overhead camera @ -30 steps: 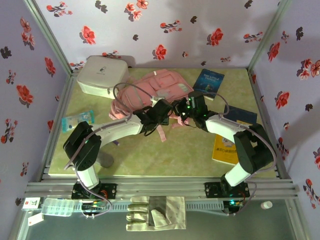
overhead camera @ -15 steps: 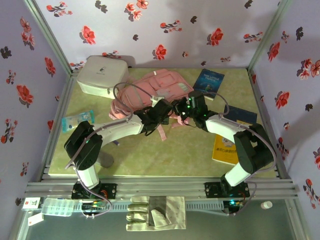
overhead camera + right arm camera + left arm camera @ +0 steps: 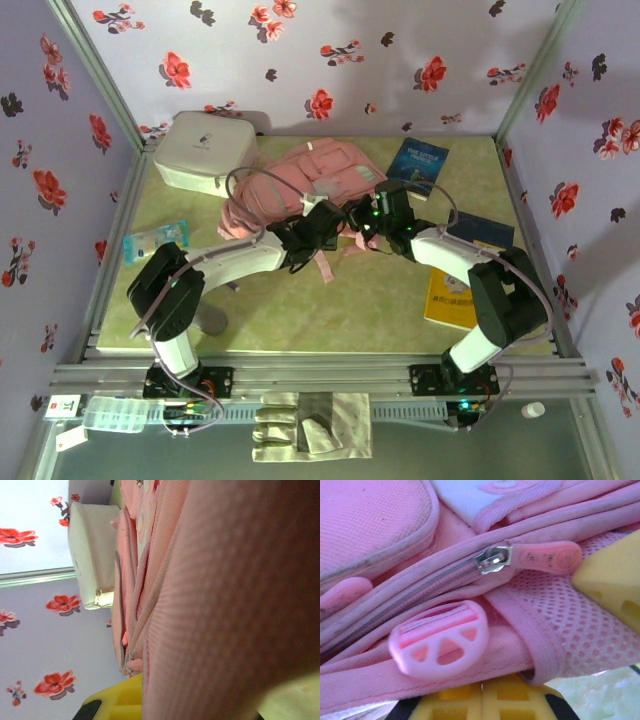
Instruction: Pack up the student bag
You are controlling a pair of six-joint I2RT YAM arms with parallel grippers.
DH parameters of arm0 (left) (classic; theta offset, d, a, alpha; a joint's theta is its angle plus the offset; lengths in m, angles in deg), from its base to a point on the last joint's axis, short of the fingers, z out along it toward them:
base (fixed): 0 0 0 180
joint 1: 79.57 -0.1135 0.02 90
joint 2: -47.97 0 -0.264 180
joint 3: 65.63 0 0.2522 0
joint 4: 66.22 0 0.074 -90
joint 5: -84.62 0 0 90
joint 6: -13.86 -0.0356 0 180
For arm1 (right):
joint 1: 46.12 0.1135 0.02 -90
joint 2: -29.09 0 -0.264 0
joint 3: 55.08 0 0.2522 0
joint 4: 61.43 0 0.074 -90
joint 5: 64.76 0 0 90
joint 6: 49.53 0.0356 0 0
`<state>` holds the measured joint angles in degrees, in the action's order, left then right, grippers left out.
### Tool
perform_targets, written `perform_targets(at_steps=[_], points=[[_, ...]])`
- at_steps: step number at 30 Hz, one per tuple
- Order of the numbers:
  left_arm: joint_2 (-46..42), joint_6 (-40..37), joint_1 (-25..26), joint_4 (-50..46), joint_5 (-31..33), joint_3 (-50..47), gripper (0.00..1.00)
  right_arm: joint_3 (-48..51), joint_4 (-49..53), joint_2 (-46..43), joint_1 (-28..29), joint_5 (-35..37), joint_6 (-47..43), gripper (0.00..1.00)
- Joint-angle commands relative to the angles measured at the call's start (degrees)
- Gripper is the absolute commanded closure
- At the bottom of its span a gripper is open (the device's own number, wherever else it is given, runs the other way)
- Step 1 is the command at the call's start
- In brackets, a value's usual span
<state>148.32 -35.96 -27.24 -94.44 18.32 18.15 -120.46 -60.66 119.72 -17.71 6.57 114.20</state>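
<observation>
Top external view: the student bag point(image 3: 312, 178) lies flat at the middle back of the table point(image 3: 350, 300), its pale front pockets facing up and a pink strap trailing off its near edge. In the left wrist view a stretch of its zip is closed, with the pink zip pull point(image 3: 547, 559) lying flat beside a half-round pink buckle point(image 3: 440, 639); what the bag holds is hidden. The left gripper point(image 3: 328, 216) is closed at the bag's near edge, its yellow fingers meeting just under a pink strap. The right gripper point(image 3: 364, 222) is closed too, at the bag's near right corner, with pink cloth pressed close; whether either pinches cloth I cannot tell. A white-grey zip case point(image 3: 203, 150) sits closed against the bag's far left side. A blue book point(image 3: 418, 165) lies just right of the bag; a dark book point(image 3: 482, 230) and a yellow book point(image 3: 448, 297) lie nearer on the right, and a blue packet point(image 3: 155, 243) on the left. The tabletop is mottled green; lilac walls point(image 3: 60, 120) printed with red flowers enclose it.
</observation>
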Motion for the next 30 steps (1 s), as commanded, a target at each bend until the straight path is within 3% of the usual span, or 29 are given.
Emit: perform_targets(at_steps=[1, 12, 18, 22, 30], points=[[-3.11, 2.11, -0.85, -6.51, 0.85, -2.57, 1.00, -2.55, -0.26, -1.41, 0.10, 1.70, -4.23, 0.99], [-8.49, 4.82, -3.40, -16.66, -4.24, -8.88, 1.00, -1.98, 3.44, -0.87, -0.01, 5.74, -7.54, 0.99], [-11.95, -0.46, -6.34, -16.21, -10.33, -12.43, 1.00, -1.73, 5.70, -1.00, -0.10, 6.08, -8.51, 0.98], [-10.67, -3.22, -7.06, -13.81, -11.18, -11.89, 1.00, -1.63, 5.10, -0.65, -0.01, 5.35, -8.09, 0.98], [-6.61, -4.82, -7.50, -7.45, -11.31, -10.78, 0.80, -1.76, 4.65, -1.00, -0.01, 4.62, -7.60, 0.98]])
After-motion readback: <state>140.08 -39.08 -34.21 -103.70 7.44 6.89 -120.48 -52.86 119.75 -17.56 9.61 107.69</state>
